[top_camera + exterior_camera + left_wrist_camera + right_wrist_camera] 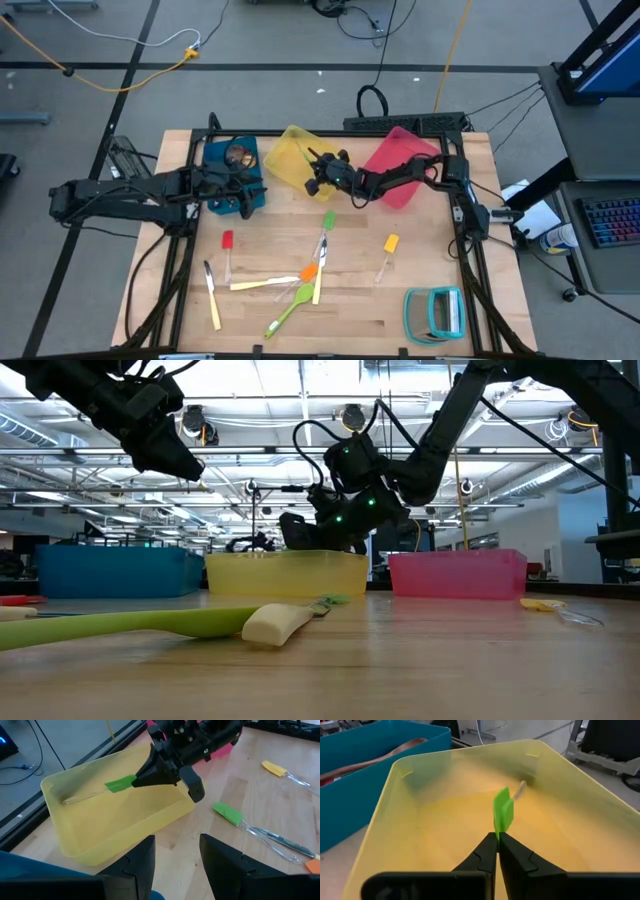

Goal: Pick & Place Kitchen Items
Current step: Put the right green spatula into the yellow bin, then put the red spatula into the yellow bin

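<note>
My right gripper reaches over the yellow bin and is shut on a small green spatula with a clear handle. My left gripper stands open above the table beside the blue bin, touching nothing. Other kitchen items lie flat on the wooden table: a red spatula, another green spatula, a yellow spatula, an orange spatula, a lime-green spoon and cream-handled cutlery. My right gripper pinches the spatula's green blade between its two fingertips, coming from the table's right and slanting a little downward. The clear handle points away from the fingers, down into the yellow bin. Whether its free end touches the bin, I cannot tell.
A pink bin sits under my right arm at the back right. The blue bin holds some utensils. A teal-framed rack stands at the near right corner. Bare wood lies at the near left and along the near edge.
</note>
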Controlling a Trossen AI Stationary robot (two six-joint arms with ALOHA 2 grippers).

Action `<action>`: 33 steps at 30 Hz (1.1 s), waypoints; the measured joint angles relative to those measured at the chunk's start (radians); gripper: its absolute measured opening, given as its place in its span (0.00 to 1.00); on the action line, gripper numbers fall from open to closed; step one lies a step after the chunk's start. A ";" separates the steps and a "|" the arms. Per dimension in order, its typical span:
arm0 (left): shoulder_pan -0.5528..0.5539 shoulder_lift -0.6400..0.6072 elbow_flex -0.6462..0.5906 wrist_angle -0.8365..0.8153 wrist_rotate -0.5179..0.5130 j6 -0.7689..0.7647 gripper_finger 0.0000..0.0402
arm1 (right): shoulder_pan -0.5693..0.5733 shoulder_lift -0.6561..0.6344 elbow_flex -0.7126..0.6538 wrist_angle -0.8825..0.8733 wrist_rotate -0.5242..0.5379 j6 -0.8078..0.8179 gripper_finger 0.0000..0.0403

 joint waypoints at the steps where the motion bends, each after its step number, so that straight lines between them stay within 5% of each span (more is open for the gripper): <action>1: 0.000 0.000 0.000 0.000 0.000 0.000 0.40 | 0.000 0.000 0.000 -0.001 -0.001 0.000 0.04; 15: 0.000 0.000 0.000 0.000 0.000 -0.001 0.40 | 0.009 -0.004 0.000 0.054 -0.078 -0.170 0.33; 24: 0.000 0.000 0.000 0.000 0.000 -0.007 0.40 | 0.086 -0.132 0.000 0.003 -0.077 -0.302 0.39; 33: -0.010 0.000 0.000 -0.044 0.000 -0.092 0.40 | 0.207 -0.287 0.000 -0.250 -0.079 -0.381 0.43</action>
